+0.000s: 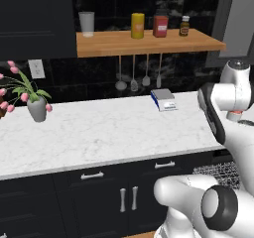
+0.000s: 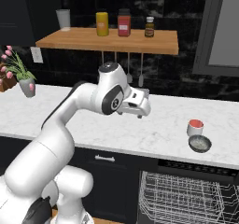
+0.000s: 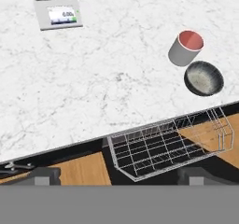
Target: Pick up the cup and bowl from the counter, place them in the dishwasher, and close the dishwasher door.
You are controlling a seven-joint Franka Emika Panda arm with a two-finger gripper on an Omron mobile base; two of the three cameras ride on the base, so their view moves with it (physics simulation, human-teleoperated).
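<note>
Cup and bowl sitting on the white worktop (image 2: 154, 134), hand (image 3: 114, 174) hovering spread and empty.
The cup (image 3: 186, 47) is standing upright, mouth up; the bowl (image 3: 204, 78) is lying at its five o'clock, touching, above the dishwasher (image 2: 186, 197) rack.

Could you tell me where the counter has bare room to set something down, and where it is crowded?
The counter is bare in a wide stretch between the plant and the scale, and from the scale across to the cup. It is crowded near the front edge, where cup and bowl sit close together.
</note>
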